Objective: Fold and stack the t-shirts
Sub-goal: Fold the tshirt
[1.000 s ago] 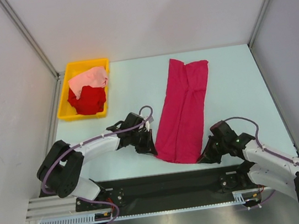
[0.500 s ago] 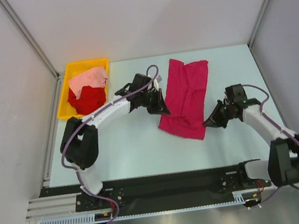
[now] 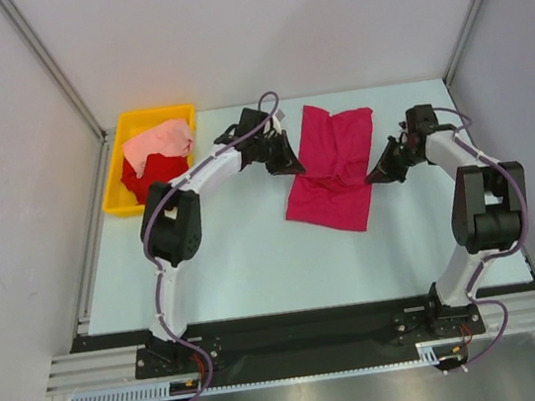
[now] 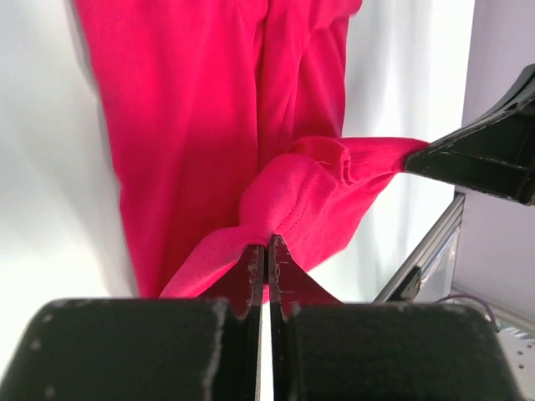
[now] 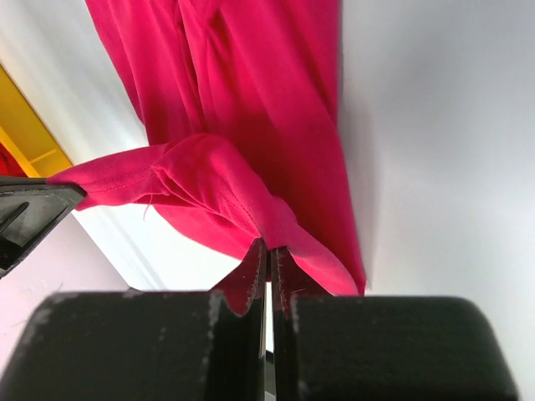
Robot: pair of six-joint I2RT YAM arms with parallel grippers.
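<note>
Because the left gripper point(image 3: 292, 165) and right gripper point(image 3: 377, 175) each pinch only a thin hem corner of the magenta t-shirt point(image 3: 328, 202), lying centre-right in the top view, one corner could slip free and leave the fold crooked.

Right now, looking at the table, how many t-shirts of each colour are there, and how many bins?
magenta-crimson t-shirt: 1
bright red t-shirt: 1
pale salmon-pink t-shirt: 1
yellow bin: 1
Total: 4 things, 3 t-shirts and 1 bin
</note>
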